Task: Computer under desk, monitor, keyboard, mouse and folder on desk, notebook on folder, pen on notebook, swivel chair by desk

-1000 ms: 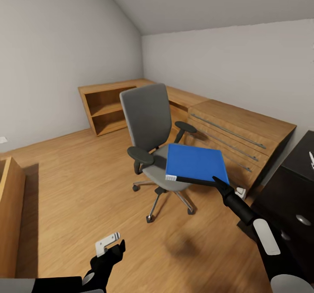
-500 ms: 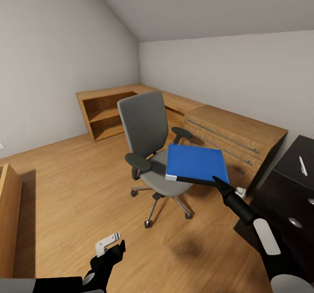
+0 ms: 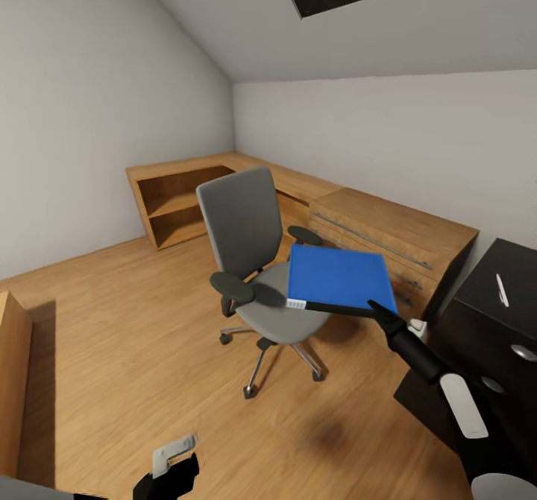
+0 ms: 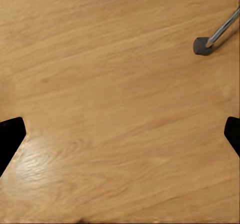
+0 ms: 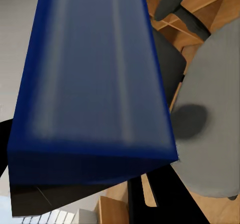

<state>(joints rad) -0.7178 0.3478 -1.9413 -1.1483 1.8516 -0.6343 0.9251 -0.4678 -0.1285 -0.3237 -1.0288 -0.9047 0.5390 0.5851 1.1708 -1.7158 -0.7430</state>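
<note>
folder [image 3: 339, 279] above swivel chair [image 3: 257, 254] seat

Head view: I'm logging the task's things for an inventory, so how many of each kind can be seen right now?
Swivel chair: 1
Folder: 1
Pen: 1
Desk: 1
Total: 4

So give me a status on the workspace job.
Done: the folder is off the swivel chair, held above its seat in the right tool. In hand: carrying it to the desk, where the pen lies. Left: setting the folder down, stacking on it, moving the chair. The left tool is open.
</note>
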